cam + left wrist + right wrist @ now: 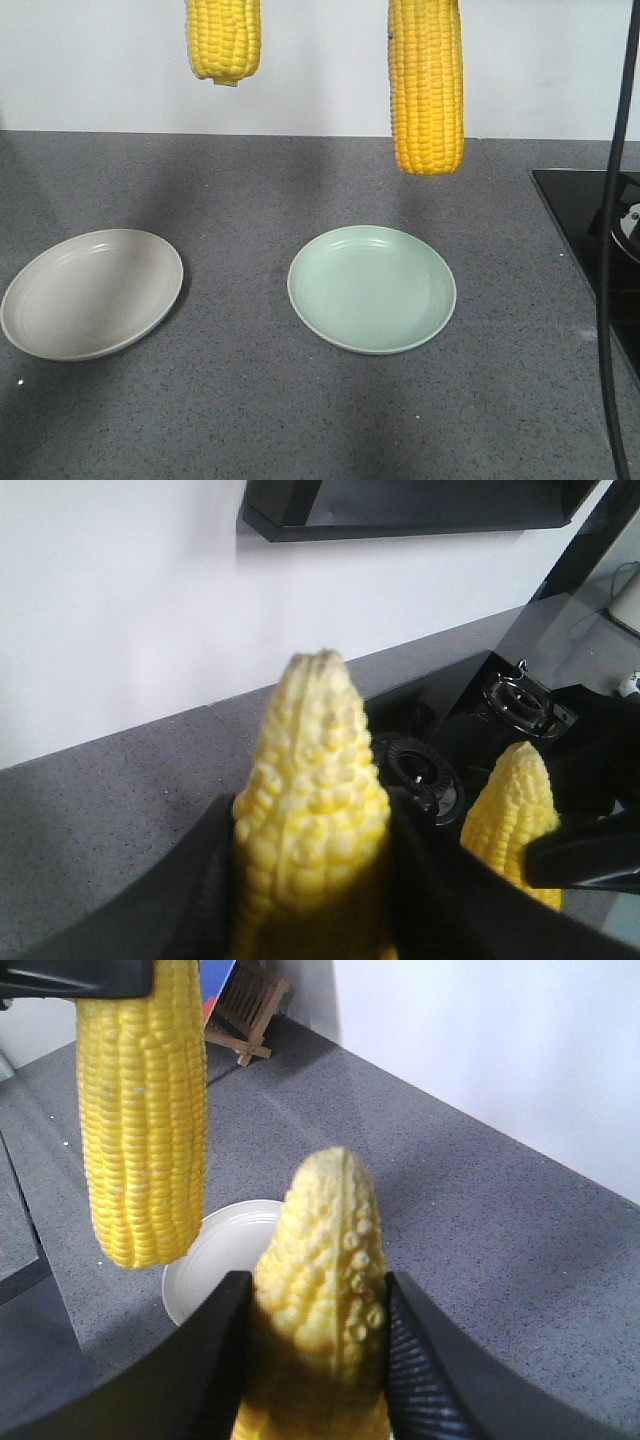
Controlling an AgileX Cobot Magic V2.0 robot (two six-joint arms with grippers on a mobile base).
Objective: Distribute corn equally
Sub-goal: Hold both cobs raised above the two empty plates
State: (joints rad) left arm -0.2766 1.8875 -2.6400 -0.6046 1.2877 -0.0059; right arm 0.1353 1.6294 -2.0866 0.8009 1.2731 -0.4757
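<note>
Two yellow corn cobs hang upright in the front view, their tops and the grippers cut off by the frame's upper edge. The left corn (223, 40) is above and behind the beige plate (92, 292). The right corn (427, 90) hangs lower, just behind the green plate (372, 288). In the left wrist view my left gripper (310, 815) is shut on a corn cob (312, 780), black fingers (200, 880) on both sides. In the right wrist view my right gripper (318, 1282) is shut on the other corn cob (325, 1250). Both plates hold nothing.
A black cooktop (590, 230) lies at the right edge of the grey counter (250, 400), with a black cable (612, 250) hanging in front of it. Burners (420, 770) show near the wall. A wooden rack (250, 1005) stands at the counter's far end.
</note>
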